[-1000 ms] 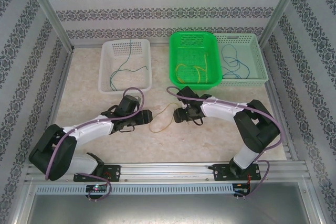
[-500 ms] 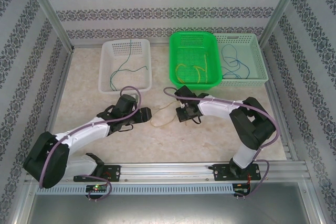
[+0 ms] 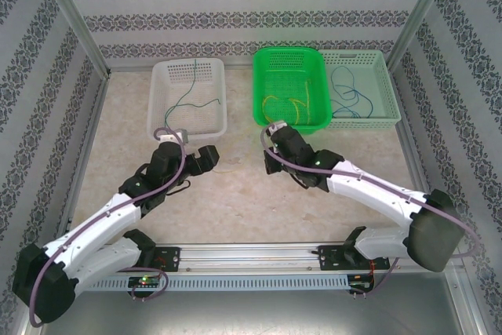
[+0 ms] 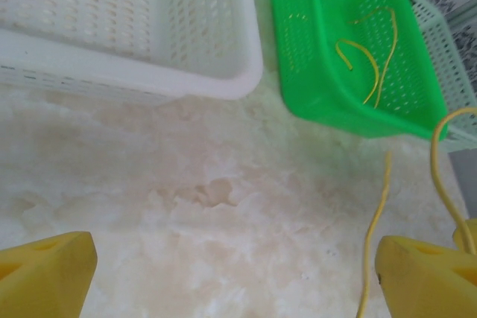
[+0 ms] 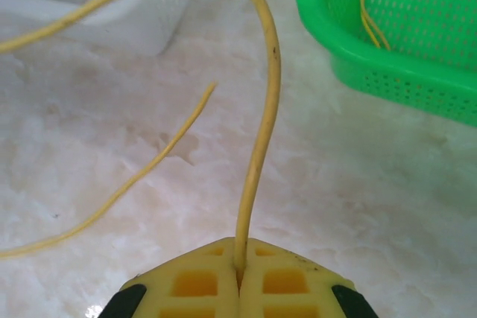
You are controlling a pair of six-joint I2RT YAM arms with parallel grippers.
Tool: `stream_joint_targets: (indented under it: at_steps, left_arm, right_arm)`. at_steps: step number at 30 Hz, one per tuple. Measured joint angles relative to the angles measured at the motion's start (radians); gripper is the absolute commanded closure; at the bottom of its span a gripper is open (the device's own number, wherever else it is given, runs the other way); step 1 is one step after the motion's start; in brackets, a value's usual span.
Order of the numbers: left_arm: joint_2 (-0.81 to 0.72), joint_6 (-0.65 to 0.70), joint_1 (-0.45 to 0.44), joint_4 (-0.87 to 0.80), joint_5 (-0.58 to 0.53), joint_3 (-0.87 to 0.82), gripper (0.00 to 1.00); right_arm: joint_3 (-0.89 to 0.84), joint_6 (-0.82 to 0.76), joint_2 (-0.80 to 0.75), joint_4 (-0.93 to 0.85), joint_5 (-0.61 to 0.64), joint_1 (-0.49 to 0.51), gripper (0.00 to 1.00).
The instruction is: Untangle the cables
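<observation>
right gripper [image 5: 238, 249] has shifted nearer the green basket [image 5: 387, 80], clamped on the yellow cable [image 5: 262, 139]; left gripper [image 4: 235, 277], left of it, fingers [image 4: 45, 277] wide apart.

So the counter [image 3: 235, 209] is a pale marbled slab. Toward the back sit three baskets: a white basket [image 3: 188, 132] on the left, then a green basket [image 3: 286, 76] right up against a mint basket [image 3: 365, 123]. A loose yellow cable [image 5: 149, 167] trails across the bare middle.
</observation>
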Motion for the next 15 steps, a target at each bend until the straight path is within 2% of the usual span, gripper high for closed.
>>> stream_joint_targets:
  at_steps: [7, 15]
  left_arm:
    - [-0.018, -0.076, 0.000, 0.034, 0.000, -0.009, 0.00]
    - [-0.144, -0.127, 0.000, 0.065, -0.044, -0.045, 0.00]
  right_arm:
    - [0.000, 0.126, -0.010, 0.090, 0.152, 0.032, 1.00]
    - [0.051, 0.198, 0.018, 0.123, 0.317, 0.074, 1.00]
